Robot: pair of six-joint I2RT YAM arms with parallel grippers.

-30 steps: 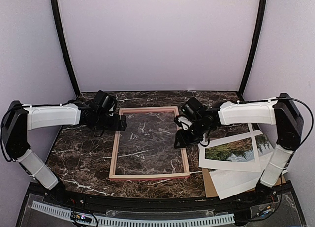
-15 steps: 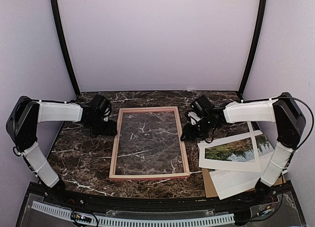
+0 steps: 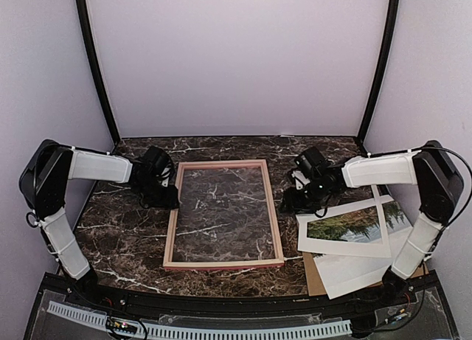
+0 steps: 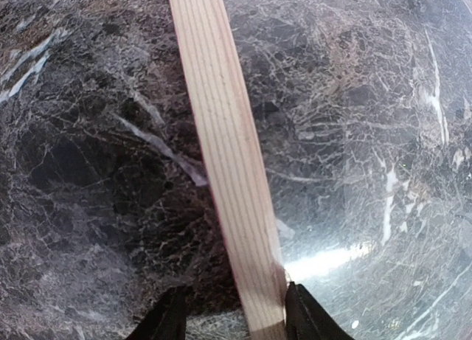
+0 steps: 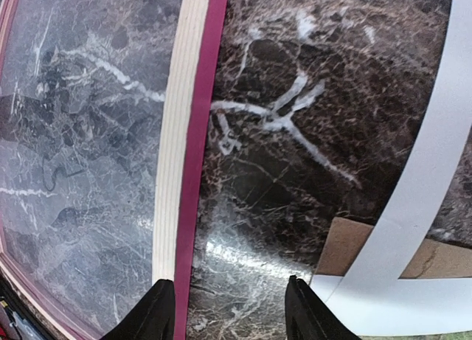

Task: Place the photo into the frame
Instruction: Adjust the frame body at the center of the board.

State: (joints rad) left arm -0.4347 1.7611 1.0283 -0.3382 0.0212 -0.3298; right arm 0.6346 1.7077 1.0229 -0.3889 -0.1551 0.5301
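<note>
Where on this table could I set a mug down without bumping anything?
The bare marble left of the frame, toward the near edge, is widest. A strip behind the frame's far rail is free too. The right side is crowded: the photo, a white mat and a brown board overlap there.

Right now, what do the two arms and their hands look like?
Both the left arm and right arm have white shell segments joined by black joints, with thin black cables looping along them. The left hand and right hand are black, each ending in two dark tapered fingers.
</note>
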